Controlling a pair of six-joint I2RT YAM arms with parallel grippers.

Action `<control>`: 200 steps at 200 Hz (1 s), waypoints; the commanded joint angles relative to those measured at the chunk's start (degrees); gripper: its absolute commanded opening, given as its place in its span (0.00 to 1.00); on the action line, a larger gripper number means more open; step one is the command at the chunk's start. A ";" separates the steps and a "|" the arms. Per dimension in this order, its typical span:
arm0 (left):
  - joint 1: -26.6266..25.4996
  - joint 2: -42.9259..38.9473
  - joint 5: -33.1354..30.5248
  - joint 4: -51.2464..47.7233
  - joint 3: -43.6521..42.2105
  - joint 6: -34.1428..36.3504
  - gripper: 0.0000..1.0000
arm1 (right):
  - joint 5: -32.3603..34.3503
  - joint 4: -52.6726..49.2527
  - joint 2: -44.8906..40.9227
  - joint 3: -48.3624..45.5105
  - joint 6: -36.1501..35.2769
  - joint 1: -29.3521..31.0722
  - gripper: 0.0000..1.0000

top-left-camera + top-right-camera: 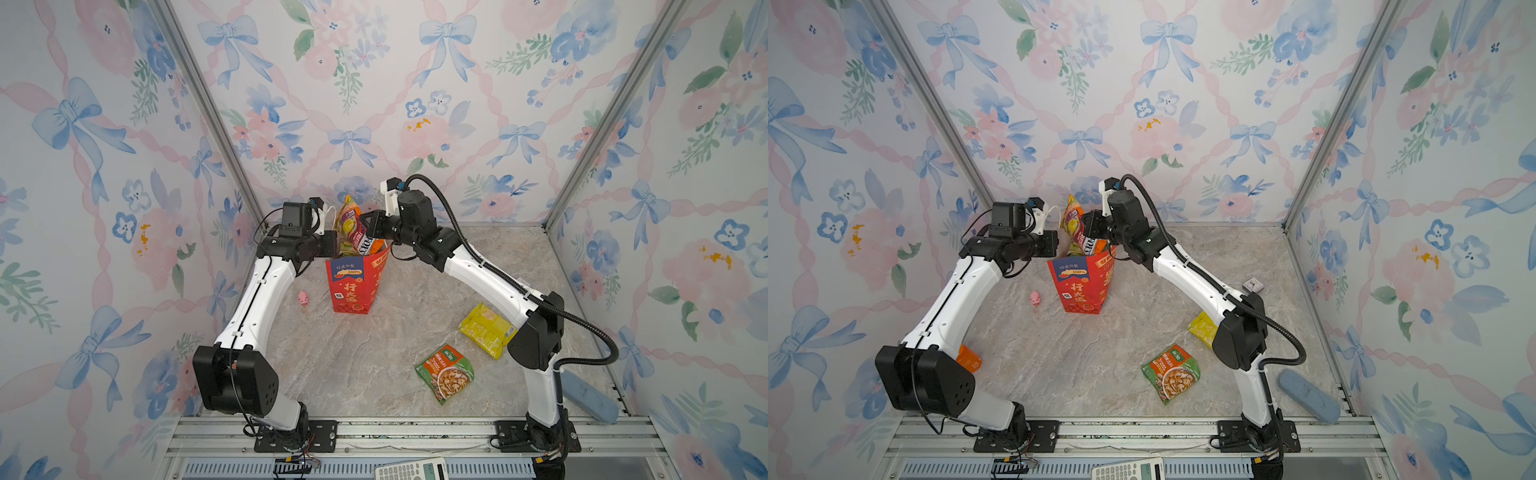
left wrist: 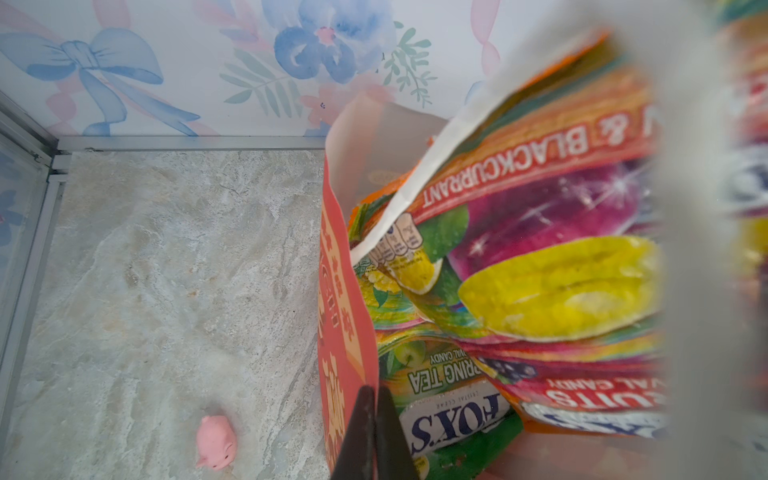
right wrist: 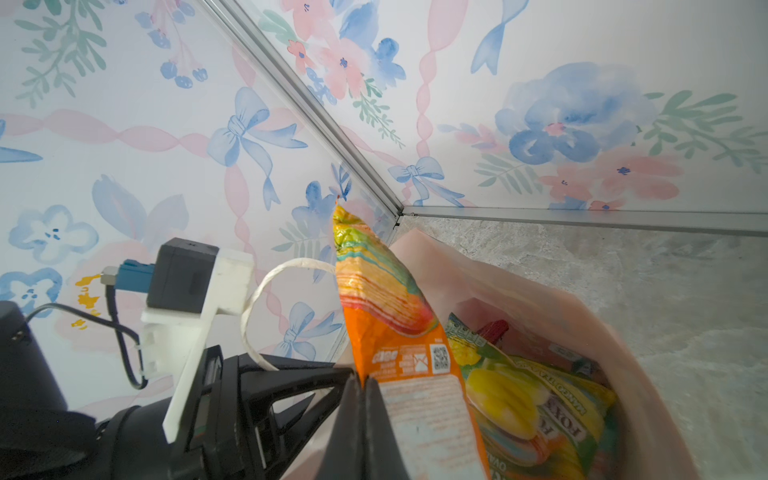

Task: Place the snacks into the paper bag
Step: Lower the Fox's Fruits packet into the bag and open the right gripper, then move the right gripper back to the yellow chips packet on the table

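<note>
The red paper bag [image 1: 356, 286] [image 1: 1080, 286] stands upright at the back of the table, stuffed with snacks. My left gripper [image 1: 335, 245] [image 2: 372, 395] is shut on the bag's left wall [image 2: 338, 316] at the rim. My right gripper [image 1: 365, 220] [image 3: 360, 380] is shut on the edge of an orange FOX'S packet [image 3: 386, 316] [image 1: 349, 220] that sticks up out of the bag. A green FOX'S packet [image 2: 451, 399] and a yellow-green one [image 3: 536, 395] lie inside. On the table lie a yellow packet [image 1: 486, 330] [image 1: 1202, 328] and a green-orange packet [image 1: 444, 372] [image 1: 1171, 372].
A pink toy figure [image 1: 302, 298] [image 2: 216, 442] lies left of the bag. A blue oblong pad [image 1: 590, 395] lies by the right wall. A small orange thing [image 1: 969, 359] shows behind my left arm, a small clock [image 1: 1252, 284] behind my right. A calculator [image 1: 411, 469] is on the front rail.
</note>
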 commanded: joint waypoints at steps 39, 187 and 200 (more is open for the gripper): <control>0.06 -0.29 0.97 0.21 -0.64 1.06 0.00 | -2.48 4.95 0.39 1.04 3.76 1.22 0.02; 0.14 0.21 0.62 0.26 -0.71 1.16 0.00 | -12.32 2.21 -9.38 -6.25 -7.06 -1.05 0.51; 0.17 0.22 0.56 0.31 -0.71 1.20 0.00 | -14.12 1.92 -11.06 -8.52 -7.85 -1.21 0.52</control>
